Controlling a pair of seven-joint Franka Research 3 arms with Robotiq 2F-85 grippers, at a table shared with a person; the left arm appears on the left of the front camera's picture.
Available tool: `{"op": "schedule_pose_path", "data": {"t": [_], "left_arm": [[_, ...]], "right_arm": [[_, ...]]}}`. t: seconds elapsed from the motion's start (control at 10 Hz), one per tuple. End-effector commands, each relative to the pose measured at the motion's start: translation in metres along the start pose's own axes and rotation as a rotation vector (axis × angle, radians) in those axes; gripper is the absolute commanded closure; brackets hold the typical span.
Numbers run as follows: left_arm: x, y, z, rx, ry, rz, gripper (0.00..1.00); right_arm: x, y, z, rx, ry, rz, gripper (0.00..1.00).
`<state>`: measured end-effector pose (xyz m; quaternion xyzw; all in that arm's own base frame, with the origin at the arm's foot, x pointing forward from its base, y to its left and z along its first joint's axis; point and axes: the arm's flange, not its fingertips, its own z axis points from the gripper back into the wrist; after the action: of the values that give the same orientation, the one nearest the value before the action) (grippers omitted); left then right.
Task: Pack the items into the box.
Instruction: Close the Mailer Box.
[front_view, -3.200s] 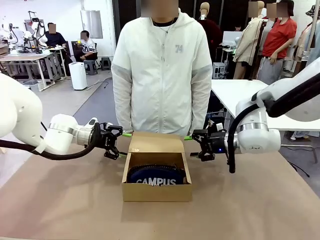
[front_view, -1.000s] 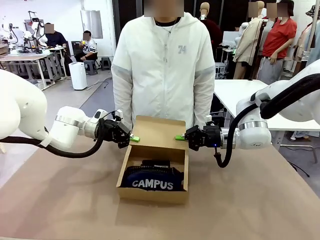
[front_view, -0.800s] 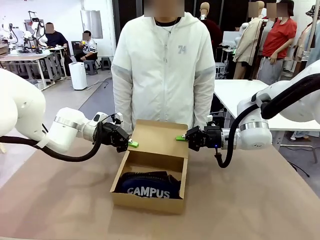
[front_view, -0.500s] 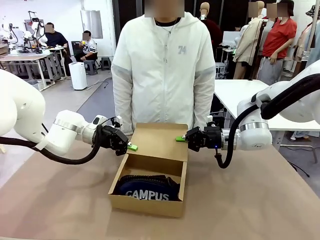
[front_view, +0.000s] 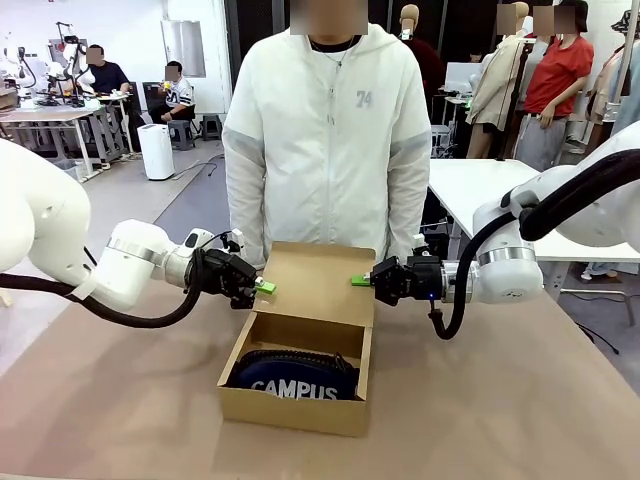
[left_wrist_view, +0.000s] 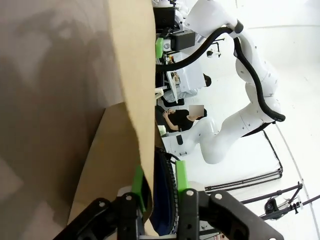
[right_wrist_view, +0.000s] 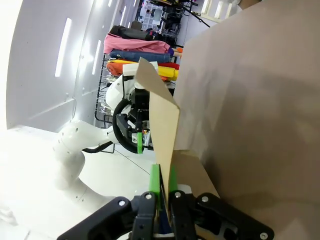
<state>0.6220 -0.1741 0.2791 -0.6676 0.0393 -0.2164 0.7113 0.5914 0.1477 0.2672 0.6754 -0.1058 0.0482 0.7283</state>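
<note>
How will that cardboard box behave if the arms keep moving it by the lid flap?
Probably light but flexy: the box is thin cardboard, and the lid flap is hinged, so it may bend or tear before the body follows. The right gripper pinches one flap edge; the left gripper looks loosened at the other, so it could twist. The pencil case adds weight.

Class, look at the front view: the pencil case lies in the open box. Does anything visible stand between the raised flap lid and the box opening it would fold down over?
Nothing visible does. The flap lid stands raised behind the box opening, with the left gripper and right gripper at its side edges. The pencil case lies low inside.
</note>
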Motion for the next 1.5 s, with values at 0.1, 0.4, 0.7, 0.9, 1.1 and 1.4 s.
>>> {"op": "schedule_pose_path", "data": {"t": [0.1, 0.4, 0.7, 0.9, 1.1, 1.4], "left_arm": [[0.012, -0.01, -0.009, -0.007, 0.009, -0.136, 0.68], [0.02, -0.014, -0.013, 0.012, 0.01, -0.159, 0.68], [0.021, -0.023, -0.013, 0.043, -0.017, -0.203, 0.68], [0.01, -0.035, -0.012, 0.08, -0.039, -0.321, 0.68], [-0.007, -0.05, -0.015, 0.074, -0.057, -0.481, 0.68], [0.022, -0.032, -0.007, 0.082, -0.023, -0.307, 0.68]], "right_arm": [[-0.002, 0.013, -0.005, 0.026, 0.013, 0.091, 0.93], [-0.001, 0.012, -0.007, 0.016, 0.026, 0.085, 0.66], [-0.006, 0.018, -0.007, -0.003, 0.032, 0.128, 0.66], [-0.021, 0.03, -0.004, -0.016, 0.042, 0.21, 0.66], [-0.046, 0.051, -0.001, -0.026, -0.014, 0.335, 0.66], [-0.011, 0.028, -0.003, 0.001, 0.041, 0.186, 0.66]]}}
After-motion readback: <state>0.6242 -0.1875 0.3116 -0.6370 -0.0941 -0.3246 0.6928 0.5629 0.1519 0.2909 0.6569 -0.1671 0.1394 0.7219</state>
